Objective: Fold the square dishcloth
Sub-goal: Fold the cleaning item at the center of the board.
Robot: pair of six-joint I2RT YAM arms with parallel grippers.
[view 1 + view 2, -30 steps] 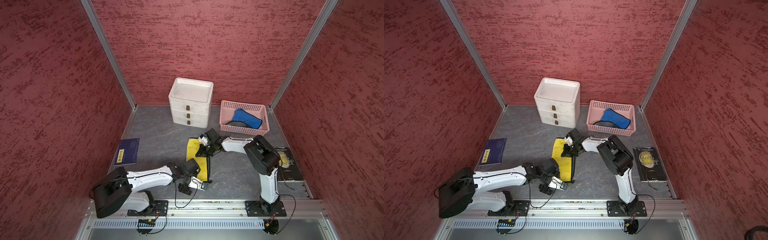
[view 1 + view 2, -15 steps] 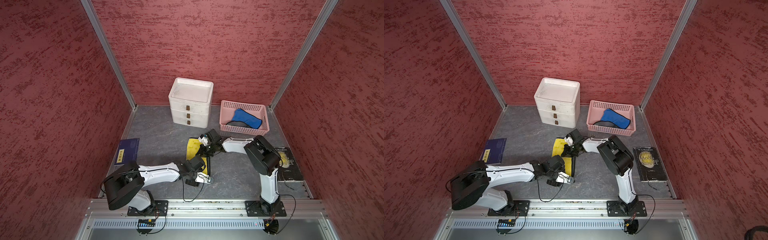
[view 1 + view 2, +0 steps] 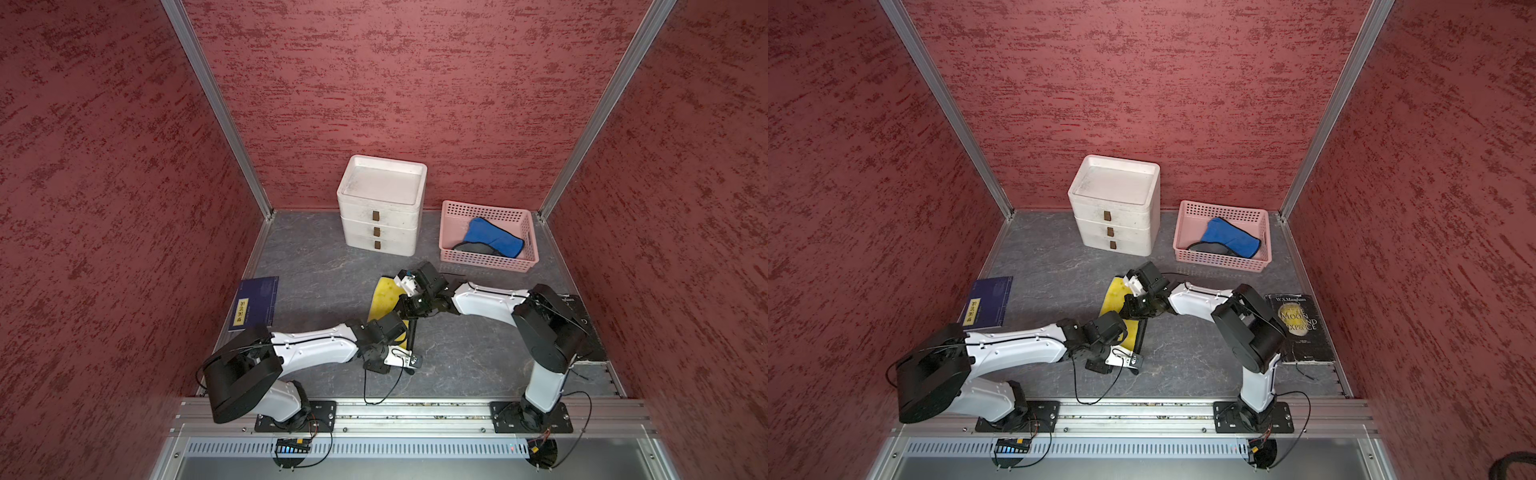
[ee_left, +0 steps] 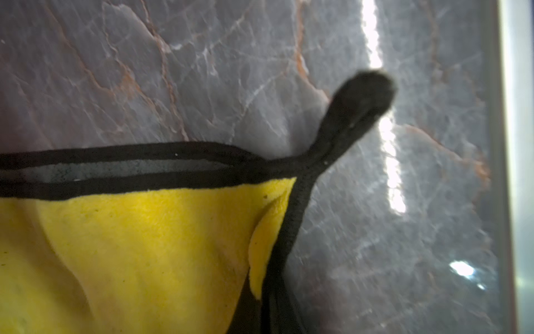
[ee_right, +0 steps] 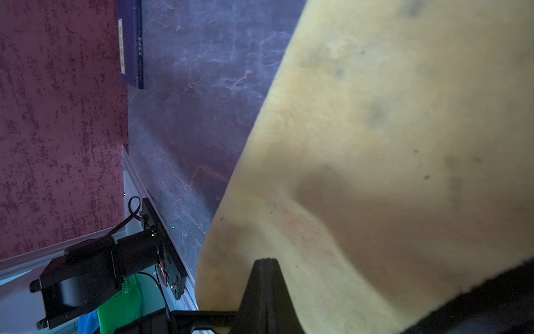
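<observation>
Both top views: locates the yellow, black-trimmed dishcloth (image 3: 386,296) midway across the bench (image 3: 316,270), mostly covered by left gripper (image 3: 402,337) toward the front edge and right gripper (image 3: 409,308) behind.

Left wrist view: shows doubled trim, a hanging loop (image 4: 357,98), creased pile; cuts off the fingers, pressed together on that corner.

Right wrist view: shows blurred cloth bunched around fingertips (image 5: 264,274) pinching it.

Both top views look steeply down from the front, sharing the whole table (image 3: 316,266). Wrist cameras sit close (blurry) over the dishcloth (image 4: 144,245).
</observation>
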